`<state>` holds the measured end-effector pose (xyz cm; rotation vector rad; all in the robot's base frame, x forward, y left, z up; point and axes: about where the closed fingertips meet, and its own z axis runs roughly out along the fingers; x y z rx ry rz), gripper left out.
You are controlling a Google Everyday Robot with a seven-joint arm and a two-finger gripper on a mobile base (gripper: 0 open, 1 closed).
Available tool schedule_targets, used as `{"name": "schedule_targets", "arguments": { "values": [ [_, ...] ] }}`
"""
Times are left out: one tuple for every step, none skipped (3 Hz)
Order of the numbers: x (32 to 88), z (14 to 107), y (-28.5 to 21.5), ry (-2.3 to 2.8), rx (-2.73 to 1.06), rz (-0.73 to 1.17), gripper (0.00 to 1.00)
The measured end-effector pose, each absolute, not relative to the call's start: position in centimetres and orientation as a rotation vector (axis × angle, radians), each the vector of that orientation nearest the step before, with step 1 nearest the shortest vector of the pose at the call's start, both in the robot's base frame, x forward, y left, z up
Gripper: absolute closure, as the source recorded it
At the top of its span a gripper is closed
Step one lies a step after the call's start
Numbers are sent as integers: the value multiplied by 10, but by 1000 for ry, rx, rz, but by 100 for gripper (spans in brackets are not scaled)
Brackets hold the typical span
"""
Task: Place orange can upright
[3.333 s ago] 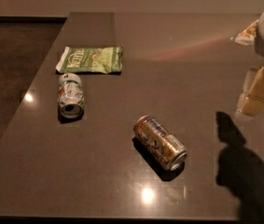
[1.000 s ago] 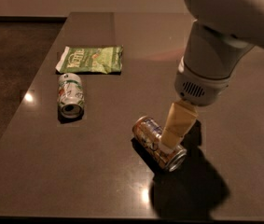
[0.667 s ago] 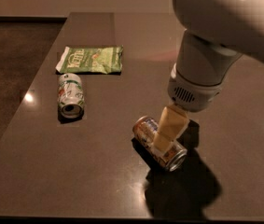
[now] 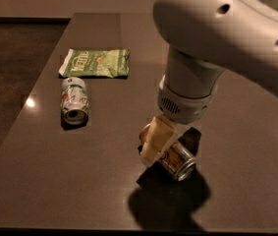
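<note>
The orange can (image 4: pixel 180 162) lies on its side on the dark table (image 4: pixel 69 186), front centre, its silver end facing front right. My gripper (image 4: pixel 171 150) hangs from the big white arm and is down over the can. A cream finger (image 4: pixel 155 139) stands on the can's left side and the other is hidden behind the gripper. The fingers straddle the can's middle with a wide gap, and the gripper is open. The can's far end is hidden behind the cream finger.
A green-and-white can (image 4: pixel 74 100) lies on its side at the left. A green snack bag (image 4: pixel 95 63) lies flat behind it. The table's left edge runs beside a dark floor (image 4: pixel 6 82). The white arm (image 4: pixel 227 33) fills the upper right.
The arm came in from the right, moved left and lowered. The gripper now sits down around the orange can. The can has not moved.
</note>
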<state>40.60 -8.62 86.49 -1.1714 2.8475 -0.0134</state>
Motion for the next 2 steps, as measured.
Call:
{"name": "schedule_targets", "arguments": {
  "values": [
    [408, 857, -81, 2887, -1076, -60, 0],
    [411, 852, -80, 2919, -999, -103, 0]
  ]
}}
